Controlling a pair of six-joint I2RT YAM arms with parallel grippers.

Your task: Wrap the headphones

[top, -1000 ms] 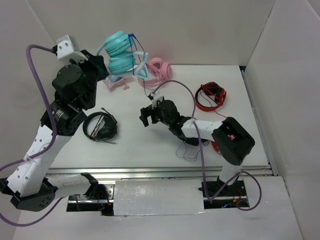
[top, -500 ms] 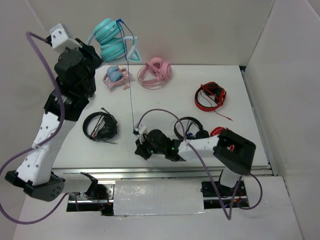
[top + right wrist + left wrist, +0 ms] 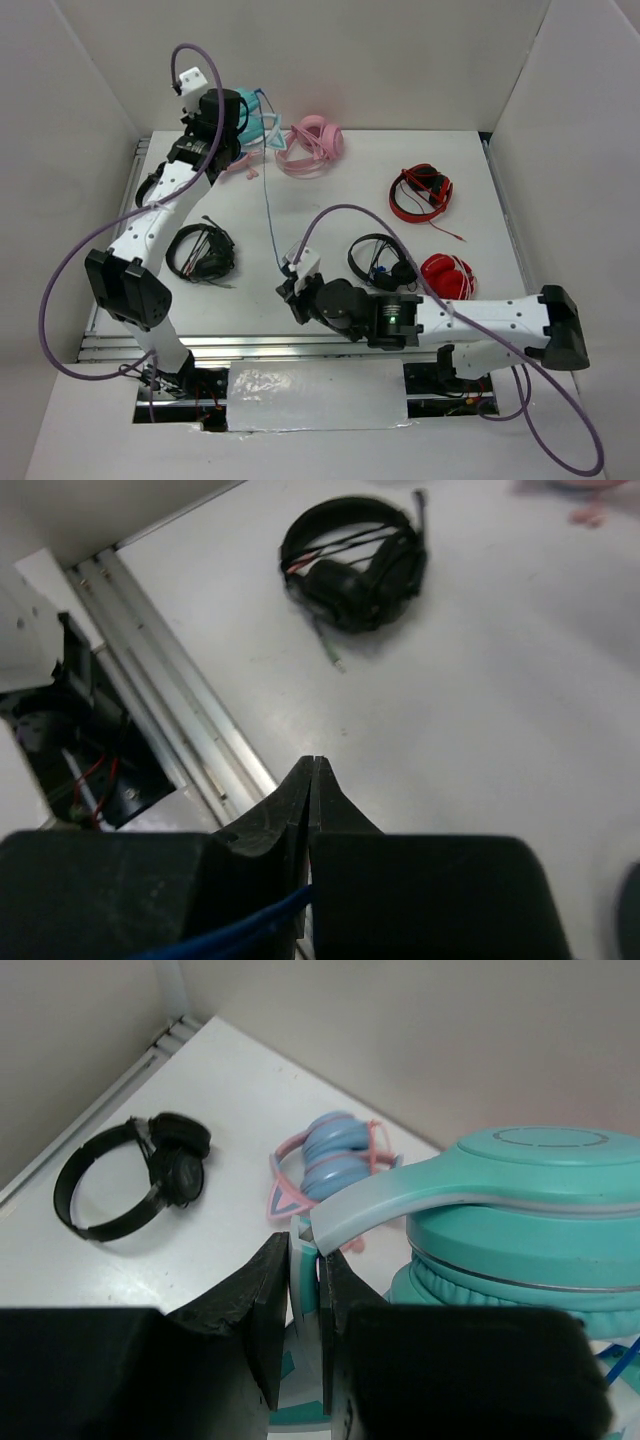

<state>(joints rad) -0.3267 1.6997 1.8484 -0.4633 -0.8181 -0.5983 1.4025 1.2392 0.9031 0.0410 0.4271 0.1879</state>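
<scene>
The teal headphones (image 3: 252, 122) hang at the back left, held up by my left gripper (image 3: 232, 118). In the left wrist view the jaws are shut on the pale headband (image 3: 372, 1208), and the teal cups (image 3: 530, 1210) fill the right side. The thin dark-blue cable (image 3: 268, 210) runs taut from the headphones down to my right gripper (image 3: 288, 290) near the table's front. In the right wrist view the right gripper (image 3: 313, 765) is shut on the blue cable (image 3: 235, 932), which leaves the jaws at the lower left.
A pink-banded pair with blue cups (image 3: 335, 1158) and an all-pink pair (image 3: 312, 144) lie at the back. Black headphones (image 3: 200, 252) lie left, also in the right wrist view (image 3: 352, 560). Another black pair (image 3: 380, 262), a red pair (image 3: 420, 194) and a red object (image 3: 448, 275) lie right.
My left arm stretched to the back and lowered the teal headphones. My right arm extended flat along the table's front edge, its gripper now holding the cable's end taut.
</scene>
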